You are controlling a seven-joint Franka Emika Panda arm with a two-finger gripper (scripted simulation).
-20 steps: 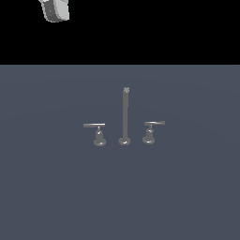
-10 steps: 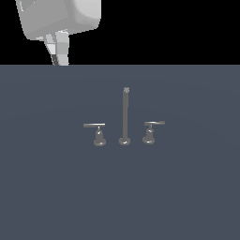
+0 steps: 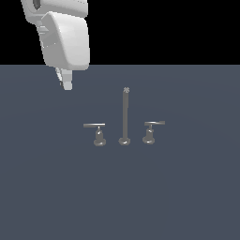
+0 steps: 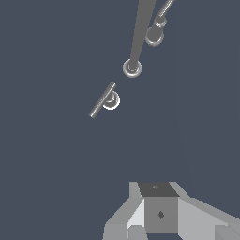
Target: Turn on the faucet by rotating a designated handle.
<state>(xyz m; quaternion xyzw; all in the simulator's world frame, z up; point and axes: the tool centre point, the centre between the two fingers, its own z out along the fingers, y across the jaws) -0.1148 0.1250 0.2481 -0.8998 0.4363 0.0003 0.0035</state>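
Note:
The faucet (image 3: 124,117) stands mid-surface: a tall thin spout rod with a lever on each side. The handle (image 3: 95,126), a level bar on a bell-shaped base, is on the exterior view's left of the spout. The twin lever (image 3: 153,124) with an up-tilted bar is on the right. My gripper (image 3: 67,84) hangs high, up and to the left of the handle, touching nothing. In the wrist view the handle (image 4: 102,100), the spout base (image 4: 132,68) and the twin lever (image 4: 157,29) lie well beyond my gripper (image 4: 161,188), whose fingers look pressed together with nothing between them.
The faucet set stands on a flat dark blue-grey surface (image 3: 120,197). My white arm (image 3: 63,37) comes down from the upper left of the exterior view.
My arm has descended from the top left of the exterior view and shifted right, toward the handle. The faucet parts have not moved.

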